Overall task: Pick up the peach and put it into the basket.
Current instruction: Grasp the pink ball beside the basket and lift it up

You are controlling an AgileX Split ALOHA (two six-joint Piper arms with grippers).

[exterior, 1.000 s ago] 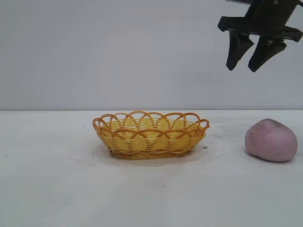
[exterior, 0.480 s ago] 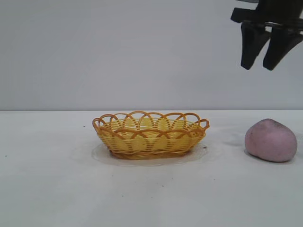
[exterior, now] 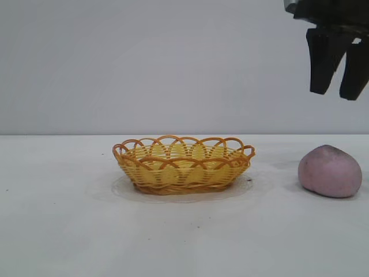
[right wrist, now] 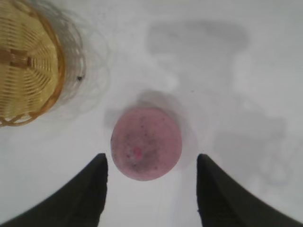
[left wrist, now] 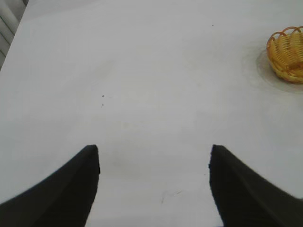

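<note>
A: Status?

B: Approach step. My right hand (exterior: 337, 89) is up in the air above the peach (exterior: 330, 171), pointing down at it, jaws only part open, holding nothing. Not touching it yet.

A: Where's the peach?

B: On the worktop (exterior: 57, 219), well to the right of the basket (exterior: 183, 164) in the exterior view, clear of its rim. Wrist view puts the peach (right wrist: 146, 143) between my two fingers (right wrist: 90, 189), roughly centred, basket (right wrist: 26, 61) off to one side.

A: Next move?

B: My read: straight descent until the fingers bracket the peach on both sides, then close. It's rounded and matte, so I'd grip at the widest part, low enough that it doesn't squirt out. Then lift over the rim and release inside the basket.

A: Left hand?

B: Left hand (left wrist: 154, 189) is parked, open and empty, over bare worktop, away from the basket (left wrist: 286, 54).
</note>
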